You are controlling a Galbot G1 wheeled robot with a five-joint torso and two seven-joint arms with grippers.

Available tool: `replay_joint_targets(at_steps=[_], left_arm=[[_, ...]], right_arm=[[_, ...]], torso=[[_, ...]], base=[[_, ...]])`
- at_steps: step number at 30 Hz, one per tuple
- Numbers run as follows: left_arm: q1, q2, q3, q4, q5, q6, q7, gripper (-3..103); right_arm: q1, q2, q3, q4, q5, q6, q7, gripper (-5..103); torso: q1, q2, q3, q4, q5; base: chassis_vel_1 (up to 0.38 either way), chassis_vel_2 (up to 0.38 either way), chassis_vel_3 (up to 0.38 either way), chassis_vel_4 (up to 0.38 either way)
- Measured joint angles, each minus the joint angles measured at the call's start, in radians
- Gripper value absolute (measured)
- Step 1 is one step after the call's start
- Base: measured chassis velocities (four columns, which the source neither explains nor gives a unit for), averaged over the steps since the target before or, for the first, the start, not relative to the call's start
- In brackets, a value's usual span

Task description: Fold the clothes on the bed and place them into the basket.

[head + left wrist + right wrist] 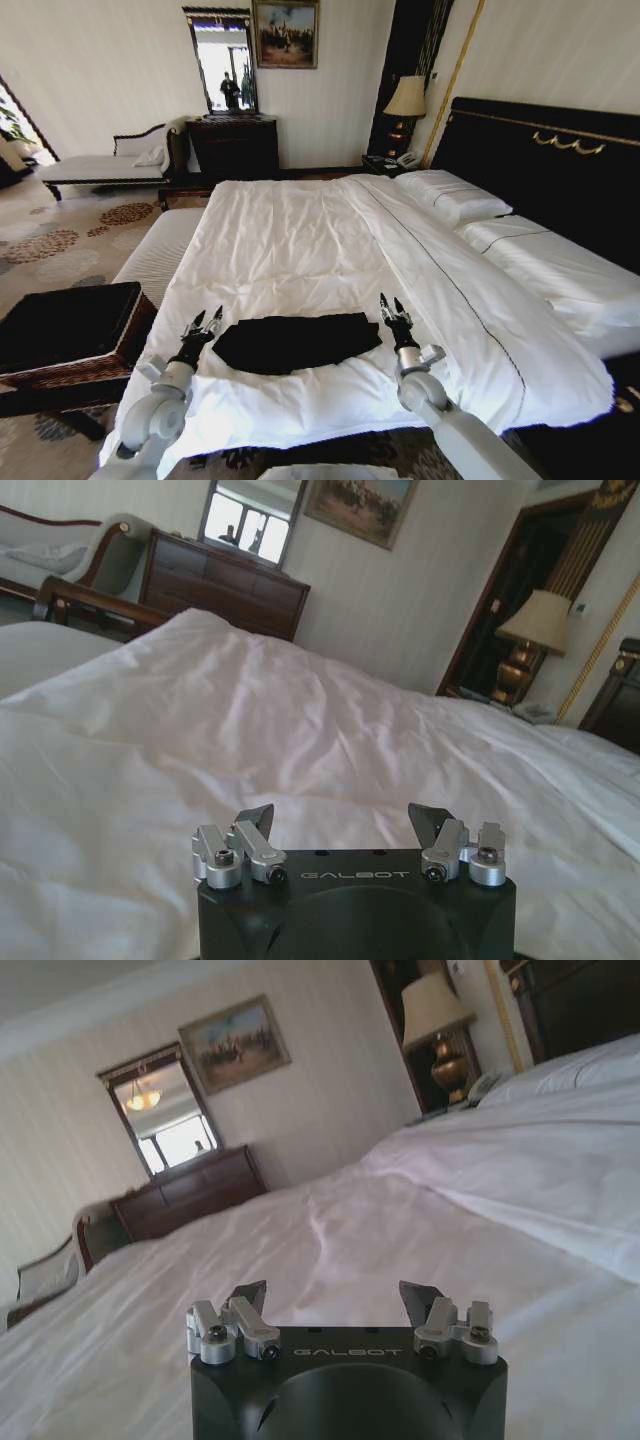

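Black T-shirt folded at the foot of the bed, my two grippers flanking it.

From my left: the wicker basket (68, 335) stands on a dark wooden bench beside the bed (300, 235). My left gripper (205, 321) hovers just beside the black T-shirt's (295, 340) left edge, jaws spread and empty. The shirt lies flat on the white duvet near the foot edge. My right gripper (392, 306) sits just beside its right edge, jaws likewise spread, holding nothing.
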Motion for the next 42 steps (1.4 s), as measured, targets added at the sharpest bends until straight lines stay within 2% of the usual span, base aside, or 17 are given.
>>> replay_joint_targets(at_steps=[2, 3, 7, 11, 17, 20, 24, 27, 31, 32, 36, 37, 38, 39, 40, 41, 42], left_arm=[[-0.013, -0.011, 0.049, 0.027, 0.094, 0.036, -0.052, 90], [-0.013, -0.011, 0.049, 0.027, 0.094, 0.036, -0.052, 90], [0.043, -0.004, 0.089, 0.030, 0.193, 0.081, -0.103, 100], [0.108, 0.002, 0.084, 0.005, 0.244, 0.089, -0.118, 100], [0.245, 0.027, 0.041, -0.101, 0.240, 0.138, -0.154, 100], [0.335, 0.080, -0.004, -0.160, 0.234, 0.190, -0.184, 100], [0.343, 0.119, -0.043, -0.178, 0.219, 0.217, -0.199, 100], [0.296, 0.124, -0.059, -0.178, 0.187, 0.204, -0.199, 100], [0.135, 0.095, -0.120, -0.114, 0.069, 0.186, -0.207, 100], [0.135, 0.095, -0.120, -0.114, 0.069, 0.186, -0.207, 100], [0.011, 0.073, -0.263, 0.031, -0.226, 0.184, -0.217, 100], [0.011, 0.073, -0.263, 0.031, -0.226, 0.184, -0.217, 100], [0.007, 0.081, -0.285, 0.058, -0.307, 0.188, -0.213, 100], [0.017, 0.091, -0.294, 0.068, -0.373, 0.187, -0.194, 100], [0.048, 0.099, -0.295, 0.066, -0.421, 0.173, -0.141, 100], [0.048, 0.099, -0.295, 0.066, -0.421, 0.173, -0.141, 100], [0.083, 0.101, -0.283, 0.051, -0.428, 0.153, -0.086, 100]], right_arm=[[0.028, -0.001, -0.063, -0.003, -0.030, -0.100, 0.069, 83], [0.028, -0.001, -0.063, -0.003, -0.030, -0.100, 0.069, 83], [0.014, -0.005, -0.129, 0.009, -0.074, -0.226, 0.170, 99], [-0.043, -0.017, -0.135, 0.040, -0.094, -0.285, 0.233, 100], [-0.186, -0.079, -0.101, 0.169, -0.089, -0.338, 0.311, 100], [-0.273, -0.130, -0.071, 0.262, -0.095, -0.370, 0.372, 100], [-0.289, -0.147, -0.040, 0.305, -0.095, -0.376, 0.395, 100], [-0.258, -0.137, -0.028, 0.306, -0.088, -0.366, 0.396, 100], [-0.170, -0.091, -0.028, 0.250, -0.037, -0.322, 0.386, 100], [-0.170, -0.091, -0.028, 0.250, -0.037, -0.322, 0.386, 100], [-0.127, -0.050, -0.035, 0.221, 0.043, -0.261, 0.362, 100], [-0.127, -0.050, -0.035, 0.221, 0.043, -0.261, 0.362, 100], [-0.126, -0.046, -0.035, 0.218, 0.044, -0.255, 0.357, 100], [-0.128, -0.043, -0.036, 0.215, 0.043, -0.251, 0.351, 100], [-0.133, -0.040, -0.036, 0.212, 0.041, -0.246, 0.346, 100], [-0.133, -0.040, -0.036, 0.212, 0.041, -0.246, 0.346, 100], [-0.137, -0.038, -0.035, 0.210, 0.040, -0.245, 0.345, 100]], torso=[[0.000, 0.000, 0.000, 0.0001, 0.0003], [0.000, 0.000, 0.000, 0.0001, 0.0003], [0.000, 0.000, 0.000, 0.0004, 0.0001], [0.000, 0.000, 0.000, 0.0003, 0.0001], [0.000, 0.000, 0.000, 0.0000, 0.0001], [0.000, 0.000, 0.000, 0.0000, 0.0001], [0.000, 0.000, 0.000, 0.0002, -0.0001], [0.000, 0.000, 0.000, 0.0004, -0.0001], [0.000, 0.000, 0.000, -0.0001, -0.0001], [0.000, 0.000, 0.000, -0.0001, -0.0001], [0.000, 0.000, 0.000, 0.0002, -0.0002], [0.000, 0.000, 0.000, 0.0002, -0.0002], [0.000, 0.000, 0.000, 0.0002, -0.0001], [0.000, 0.000, 0.000, 0.0001, -0.0003], [0.000, 0.000, 0.000, 0.0001, -0.0002], [0.000, 0.000, 0.000, 0.0001, -0.0002], [0.000, 0.000, 0.000, 0.0003, 0.0002]], base=[[0.000, 0.000, 0.000, 0.000], [0.000, 0.000, 0.000, 0.000], [0.000, 0.000, 0.000, 0.000], [0.000, 0.000, 0.000, 0.000], [0.000, 0.000, 0.000, 0.000], [0.000, 0.000, 0.000, 0.000], [0.000, 0.000, 0.000, 0.000], [0.000, 0.000, 0.000, 0.000], [0.000, 0.000, 0.000, 0.000], [0.000, 0.000, 0.000, 0.000], [0.000, 0.000, 0.000, 0.000], [0.000, 0.000, 0.000, 0.000], [0.000, 0.000, 0.000, 0.000], [0.000, 0.000, 0.000, 0.000], [0.000, 0.000, 0.000, 0.000], [0.000, 0.000, 0.000, 0.000], [0.000, 0.000, 0.000, 0.000]])
